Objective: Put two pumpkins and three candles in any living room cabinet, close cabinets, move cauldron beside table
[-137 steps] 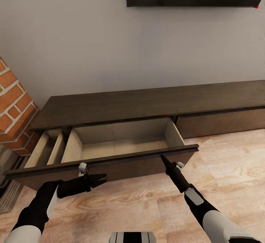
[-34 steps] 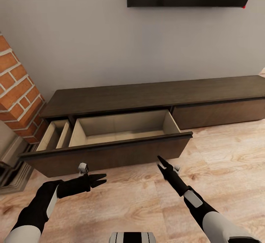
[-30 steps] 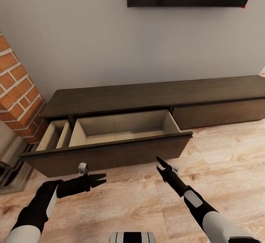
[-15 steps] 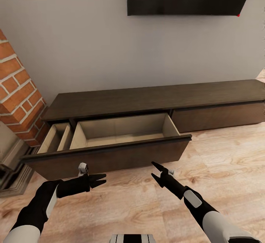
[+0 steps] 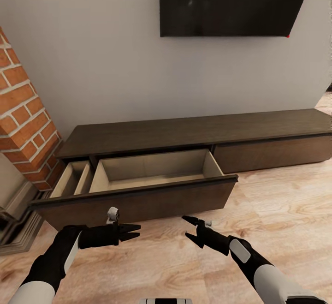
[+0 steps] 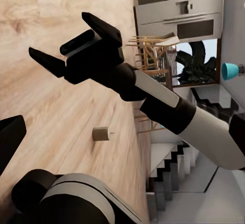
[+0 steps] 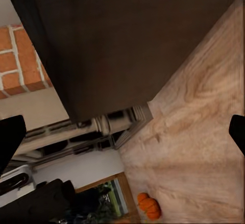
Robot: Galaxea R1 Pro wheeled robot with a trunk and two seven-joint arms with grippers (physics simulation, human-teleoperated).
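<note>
Both grippers hover over wood floor (image 5: 286, 211), jaws parted, empty: left gripper (image 5: 133, 232), right gripper (image 5: 188, 229). Beyond them, cabinet (image 5: 193, 128) against wall, wide drawer (image 5: 152, 175) pulled out. Candle (image 6: 101, 133) lies on floor; pumpkins (image 7: 148, 204) sit far off by doorway.

I see the cabinet (image 5: 193, 131) stretched across the middle of the head view — long, low, dark-brown, flat-topped. Its wide left drawer (image 5: 138, 198) is pulled out, pale inside, nothing in it that I can make out; the right front panel sits shut. In the right wrist view two orange ribbed pumpkins (image 7: 148, 205) lie touching on the wood floor, bottom centre. In the left wrist view one stubby brown candle (image 6: 101, 133) lies on the floor near the frame's middle.
</note>
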